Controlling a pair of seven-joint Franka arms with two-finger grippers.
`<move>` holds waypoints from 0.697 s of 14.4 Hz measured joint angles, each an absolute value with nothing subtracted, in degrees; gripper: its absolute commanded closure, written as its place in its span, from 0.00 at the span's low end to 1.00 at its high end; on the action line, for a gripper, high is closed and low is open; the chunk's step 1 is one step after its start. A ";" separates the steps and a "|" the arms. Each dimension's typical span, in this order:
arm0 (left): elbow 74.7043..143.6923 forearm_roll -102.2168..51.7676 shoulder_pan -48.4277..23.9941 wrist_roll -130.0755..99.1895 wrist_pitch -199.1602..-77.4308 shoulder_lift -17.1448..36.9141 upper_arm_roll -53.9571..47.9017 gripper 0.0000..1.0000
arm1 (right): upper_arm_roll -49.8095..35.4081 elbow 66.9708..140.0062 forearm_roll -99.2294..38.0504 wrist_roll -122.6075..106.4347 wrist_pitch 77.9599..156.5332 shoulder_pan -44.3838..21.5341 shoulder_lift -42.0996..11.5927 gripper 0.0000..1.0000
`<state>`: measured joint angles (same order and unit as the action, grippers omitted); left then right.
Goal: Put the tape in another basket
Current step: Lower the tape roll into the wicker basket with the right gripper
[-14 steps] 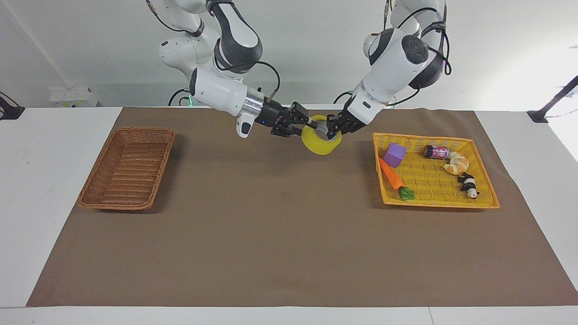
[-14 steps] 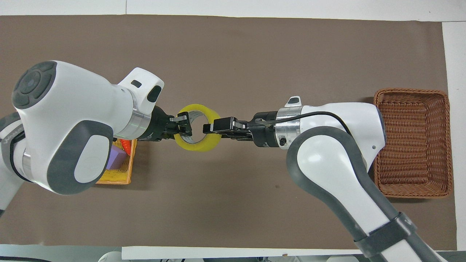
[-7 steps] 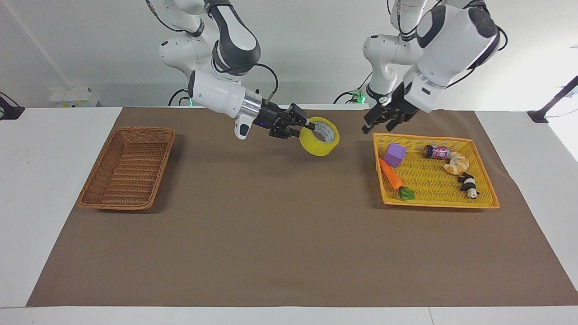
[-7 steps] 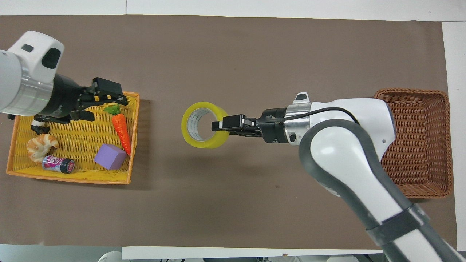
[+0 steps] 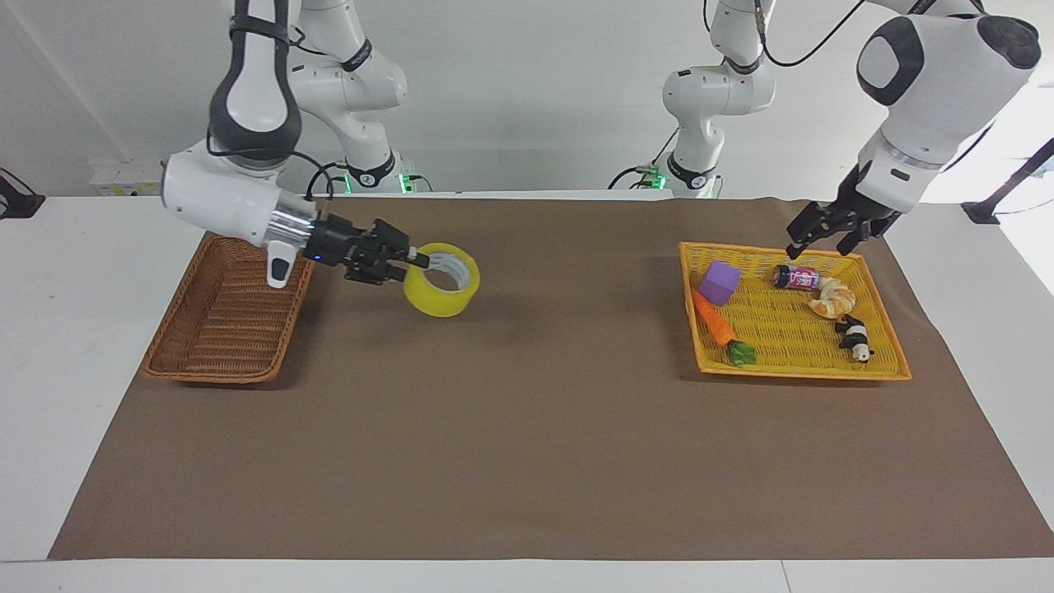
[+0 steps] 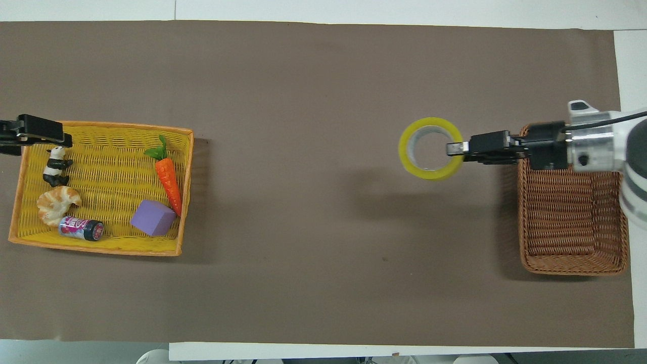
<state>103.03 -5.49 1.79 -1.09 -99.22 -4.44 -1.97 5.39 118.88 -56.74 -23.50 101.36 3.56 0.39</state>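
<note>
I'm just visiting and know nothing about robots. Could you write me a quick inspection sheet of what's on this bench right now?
Surface: white table under a brown mat.
Job's things: tape held in the air over the mat, beside the brown basket, not yet in it.
Clutter: yellow tray holding a purple block, carrot, can, croissant and panda figure.
Grippers: right gripper shut on the tape's wall; left gripper open over the tray.
Cables: black cable along the left arm.
Surroundings: plain white wall.
</note>
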 measured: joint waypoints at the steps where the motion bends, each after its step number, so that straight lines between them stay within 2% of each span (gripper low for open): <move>1: 103.03 -5.46 3.22 -0.15 -99.22 -4.44 -1.95 0.00 | 5.45 117.88 -53.95 -24.28 97.94 8.61 0.21 1.00; 3: 103.04 -5.42 4.05 0.20 -99.08 -4.44 -1.98 0.00 | 5.59 113.43 -47.71 -29.81 90.69 18.49 -2.28 1.00; 5: 103.04 -5.35 4.04 0.20 -99.09 -4.44 -2.22 0.00 | 5.74 108.80 -44.29 -36.51 86.68 25.80 -6.72 1.00; 7: 103.04 -5.31 4.04 0.20 -99.10 -4.44 -2.35 0.00 | 5.72 107.02 -42.64 -42.73 85.10 29.81 -11.07 1.00; 10: 103.04 -5.28 4.04 0.20 -99.10 -4.44 -2.44 0.00 | 5.64 106.47 -38.18 -49.74 84.94 32.21 -15.44 1.00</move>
<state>103.04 -5.28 4.04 0.20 -99.10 -4.44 -2.44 5.64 106.47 -38.18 -49.74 84.94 32.21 -15.44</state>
